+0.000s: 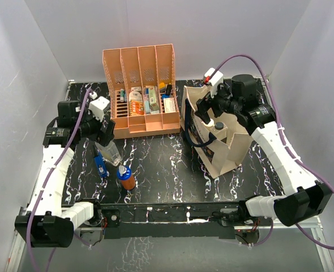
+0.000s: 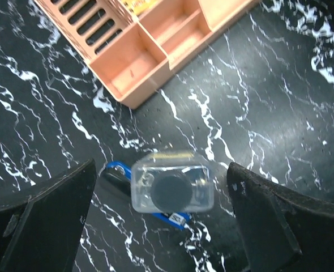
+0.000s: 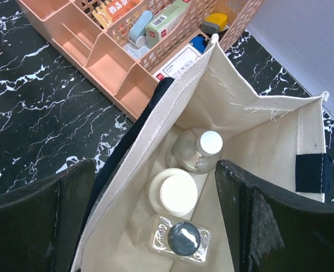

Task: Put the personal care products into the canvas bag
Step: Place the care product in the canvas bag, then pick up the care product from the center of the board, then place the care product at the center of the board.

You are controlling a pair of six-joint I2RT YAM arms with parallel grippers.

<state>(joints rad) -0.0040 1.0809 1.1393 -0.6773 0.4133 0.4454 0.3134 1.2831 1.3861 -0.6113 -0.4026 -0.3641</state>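
My left gripper [image 1: 103, 135] [image 2: 161, 167] is open and hovers over a clear square bottle with a dark grey cap [image 1: 110, 152] [image 2: 170, 190]; the fingers stand apart from it on both sides. A small blue and black tool lies right beside it. An orange-brown, blue-capped bottle [image 1: 125, 177] stands nearer the front. My right gripper [image 1: 208, 116] [image 3: 155, 164] is open and empty above the mouth of the cream canvas bag [image 1: 226, 148] [image 3: 252, 122]. Inside the bag are a round white-topped bottle [image 3: 204, 148], a white cylinder [image 3: 175, 194] and a clear square dark-capped bottle [image 3: 181, 241].
The orange four-slot file rack [image 1: 140, 90] [image 2: 138, 56] [image 3: 116, 62] stands at the back centre, between the arms, holding small packs and pens. The bag's navy strap [image 3: 138, 136] hangs over its left rim. White walls close in the black marbled table [image 1: 167, 164].
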